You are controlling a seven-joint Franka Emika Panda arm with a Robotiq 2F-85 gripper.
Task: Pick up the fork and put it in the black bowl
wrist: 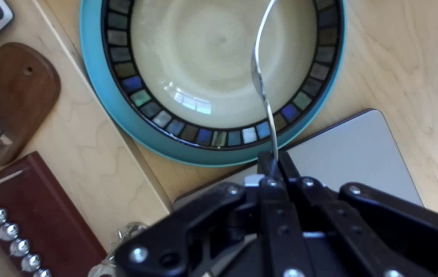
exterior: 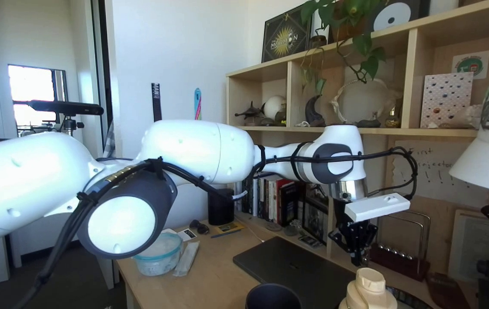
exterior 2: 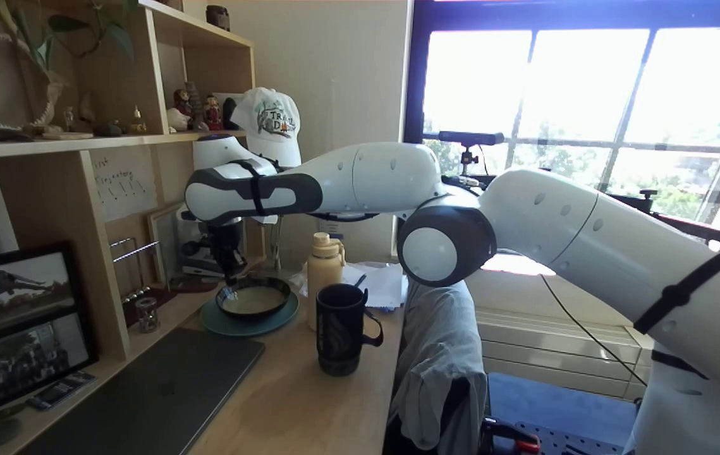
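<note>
The black bowl [exterior 2: 253, 298] is dark outside with a cream inside and a black rim set with coloured tiles. It fills the top middle of the wrist view [wrist: 219, 69] and stands on a teal plate [exterior 2: 233, 325]. My gripper [wrist: 275, 157] is shut on the silver fork [wrist: 258, 79], seen nearly edge-on. The fork reaches across the rim and over the bowl, past the top edge of the wrist view; its far end is cut off there. Whether it touches the bowl cannot be told. In an exterior view my gripper [exterior 2: 231, 278] points down at the bowl's edge.
A closed laptop [wrist: 349, 154] lies beside the plate. A yellow bottle [exterior 2: 325, 272] and a black mug [exterior 2: 341, 328] stand near the bowl. A Newton's cradle [wrist: 49, 215] and a wooden thumb piano [wrist: 19, 88] lie on the shelf side. A light-blue container [exterior: 158, 257] stands farther off.
</note>
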